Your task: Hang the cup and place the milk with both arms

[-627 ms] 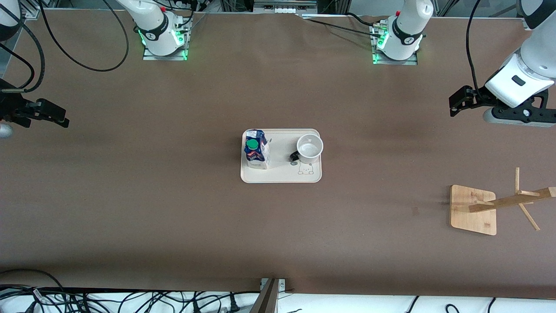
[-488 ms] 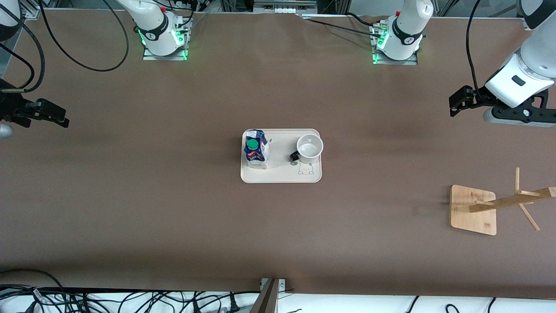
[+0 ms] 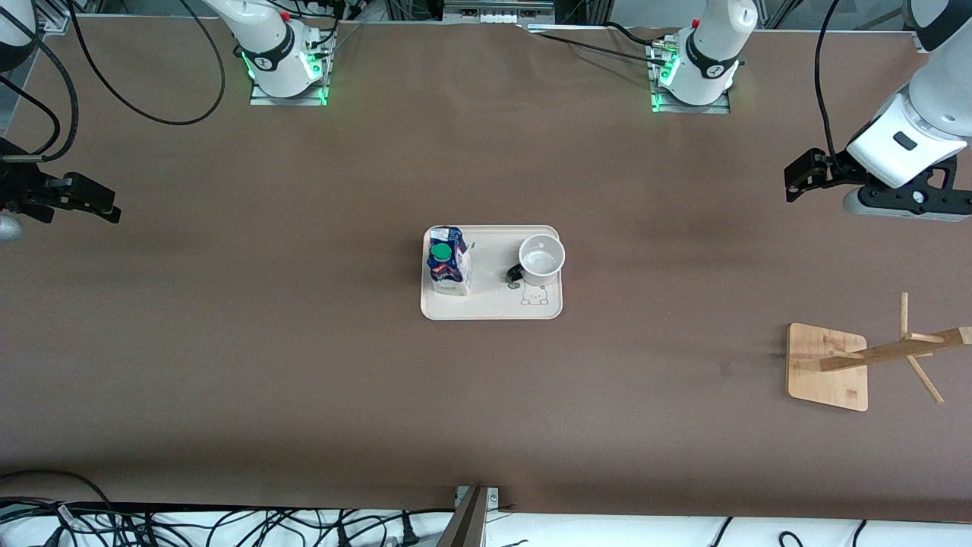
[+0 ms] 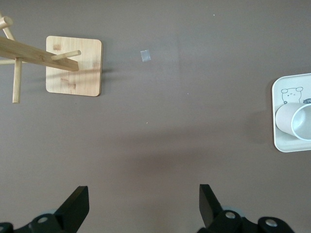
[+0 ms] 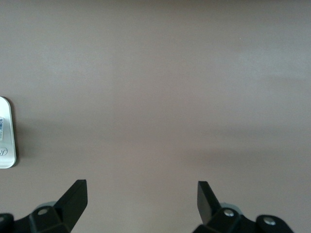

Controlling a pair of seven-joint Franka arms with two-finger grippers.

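- Change over the last half second: almost none. In the front view the left gripper [image 3: 805, 176], at the right edge of the frame, is practically still; the right gripper [image 3: 83, 201], at the left edge, shows no visible shift. The objects have not moved.
- Left gripper: jaws spread wide with nothing between them, as the left wrist view confirms [image 4: 141, 206]. It hangs over bare table toward the left arm's end.
- Right gripper: jaws likewise spread wide and empty in the right wrist view [image 5: 141, 204]. It hangs over bare table toward the right arm's end.
- Cup [image 3: 541, 256]: upright on the tray [image 3: 493, 308] at frame centre, on the tray's right half as pictured, black handle pointing toward the milk.
- Milk [image 3: 447, 261]: upright on the tray's left half as pictured, green cap on top, apart from the cup.
- Wooden rack [image 3: 828, 367]: lower right of the front view, pegs bare, well apart from the tray.
- Assessment: the task appears to be at its start; neither object has been approached. The left arm shows no clear move yet. By position, the left arm suits the cup and rack, the right arm the milk.
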